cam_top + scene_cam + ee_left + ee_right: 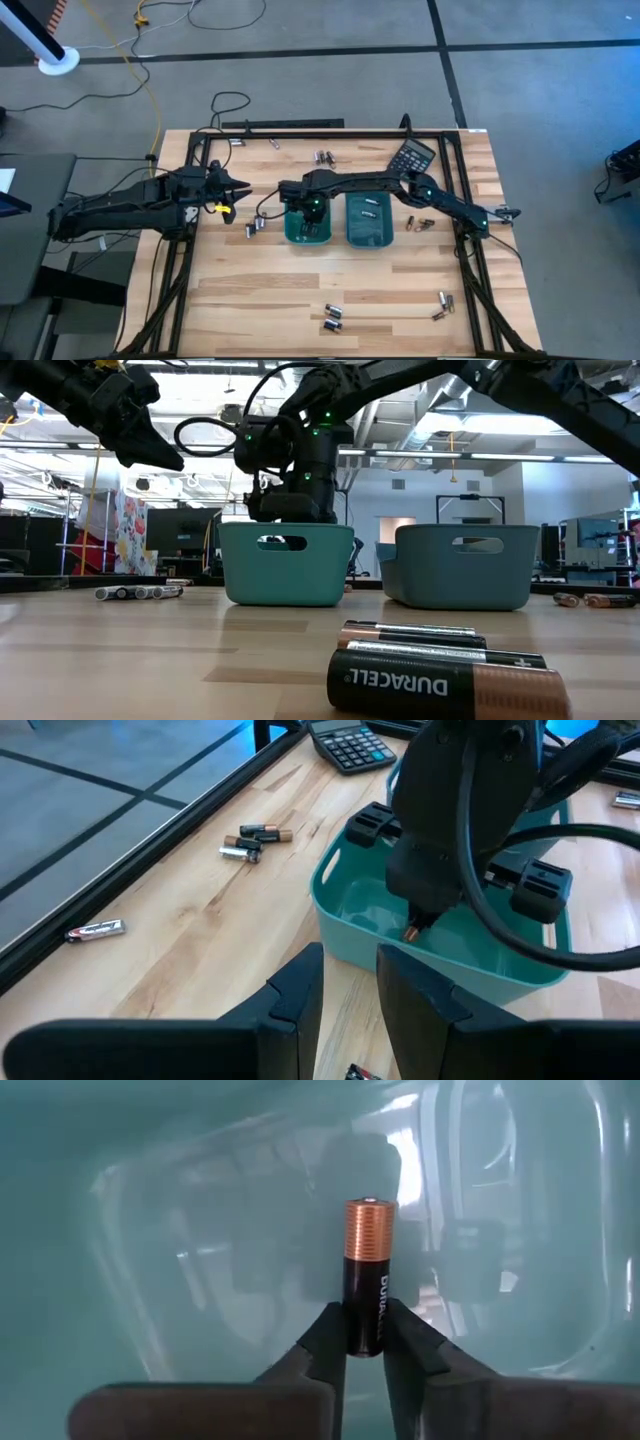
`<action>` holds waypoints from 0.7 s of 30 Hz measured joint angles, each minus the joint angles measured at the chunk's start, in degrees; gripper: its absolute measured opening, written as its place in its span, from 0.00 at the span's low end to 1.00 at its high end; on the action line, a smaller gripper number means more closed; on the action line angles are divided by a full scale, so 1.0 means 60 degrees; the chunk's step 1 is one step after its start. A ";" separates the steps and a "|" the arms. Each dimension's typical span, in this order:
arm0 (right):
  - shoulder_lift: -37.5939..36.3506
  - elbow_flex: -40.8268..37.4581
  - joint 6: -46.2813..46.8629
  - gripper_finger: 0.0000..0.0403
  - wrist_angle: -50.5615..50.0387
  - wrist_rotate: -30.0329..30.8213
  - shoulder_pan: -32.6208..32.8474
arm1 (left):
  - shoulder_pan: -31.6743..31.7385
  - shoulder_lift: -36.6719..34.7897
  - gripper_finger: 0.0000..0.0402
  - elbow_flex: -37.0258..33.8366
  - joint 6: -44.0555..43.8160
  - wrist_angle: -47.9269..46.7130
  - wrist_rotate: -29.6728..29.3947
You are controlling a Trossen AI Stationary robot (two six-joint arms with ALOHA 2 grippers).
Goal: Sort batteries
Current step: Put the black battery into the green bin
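Note:
Two teal trays stand side by side mid-table. My right gripper (365, 1348) reaches down into the left tray (292, 236), shut on a black battery with a coppery end (367, 1270); the left wrist view shows that coppery tip (413, 932) below the gripper, inside the tray. My left gripper (350, 988) hovers open just left of the left tray (340, 935), above the table, and holds nothing. Loose batteries lie on the wood left of the trays (255, 228), at the far edge (322, 157) and at the near edge (332, 318). My right gripper pinches the battery by its black end (365, 1330) between the two fingertips. The fingers (325, 1342) come from above and point down, across the battery's length. The battery is roughly level with its coppery end (368, 1230) sticking out sideways, lifted clear above the tray's floor.
The right tray (352, 236) holds a few batteries. A black calculator (412, 157) lies at the far right. More batteries lie right of the trays (418, 222) and near right (440, 305). Black frame rails (190, 250) run along the table's sides. Large in the low view are batteries (445, 680).

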 joint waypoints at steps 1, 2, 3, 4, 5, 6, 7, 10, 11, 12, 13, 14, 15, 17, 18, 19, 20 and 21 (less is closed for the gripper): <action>0.0000 -0.0003 -0.0003 0.18 -0.0003 0.0000 -0.0003 | 0.0004 0.0000 0.23 0.0000 0.0000 0.0000 0.0000; 0.0000 -0.0004 -0.0003 0.20 0.0006 0.0000 -0.0003 | 0.0004 0.0004 0.23 0.0000 0.0000 0.0000 0.0000; -0.0009 -0.0004 -0.0005 0.21 0.0021 0.0000 0.0000 | 0.0004 0.0001 0.23 0.0000 0.0000 0.0000 0.0000; -0.0027 -0.0004 -0.0007 0.22 0.0020 0.0000 0.0000 | 0.0000 0.0004 0.23 0.0000 0.0000 0.0000 0.0000; -0.0034 -0.0004 -0.0007 0.23 0.0018 0.0000 0.0000 | 0.0003 0.0003 0.23 0.0000 0.0000 0.0000 0.0000; -0.0041 -0.0004 -0.0008 0.25 0.0020 0.0000 -0.0004 | 0.0003 0.0001 0.23 0.0000 0.0000 0.0000 0.0000; -0.0044 -0.0004 -0.0011 0.26 0.0018 0.0000 -0.0007 | 0.0001 0.0004 0.23 0.0000 0.0001 0.0000 0.0000; -0.0044 -0.0004 -0.0007 0.28 0.0002 0.0000 -0.0007 | 0.0002 0.0002 0.23 0.0000 0.0029 0.0000 0.0000; -0.0044 -0.0004 -0.0005 0.29 -0.0006 0.0000 -0.0007 | 0.0004 0.0000 0.23 0.0000 0.0050 0.0000 0.0000; -0.0047 -0.0004 0.0021 0.30 -0.0002 0.0000 -0.0007 | 0.0000 0.0000 0.23 0.0000 0.0055 0.0000 0.0000; -0.0047 0.0000 0.0102 0.30 -0.0010 0.0000 -0.0007 | 0.0004 0.0000 0.23 0.0000 0.0052 0.0000 0.0000; -0.0047 0.0051 0.0205 0.31 -0.0064 0.0000 -0.0007 | 0.0004 0.0002 0.23 0.0000 0.0044 0.0000 0.0000; -0.0047 0.0140 0.0277 0.31 -0.0131 0.0000 -0.0007 | 0.0003 0.0000 0.23 0.0000 0.0044 0.0000 0.0000; -0.0047 0.0418 0.0364 0.32 -0.0326 0.0000 -0.0018 | 0.0004 0.0000 0.23 0.0000 0.0042 0.0000 0.0000; -0.0047 0.0603 0.0361 0.32 -0.0474 0.0000 -0.0024 | 0.0000 0.0002 0.23 0.0000 0.0040 0.0000 0.0000; -0.0050 0.0813 0.0363 0.32 -0.0669 0.0000 -0.0025 | 0.0000 0.0000 0.23 0.0000 0.0040 0.0000 0.0000; -0.0047 0.1034 0.0364 0.32 -0.0898 0.0000 -0.0025 | 0.0004 0.0000 0.23 0.0000 0.0040 0.0000 0.0000; -0.0049 0.1255 0.0364 0.32 -0.1108 0.0000 -0.0025 | 0.0003 0.0000 0.23 0.0000 0.0040 0.0000 0.0000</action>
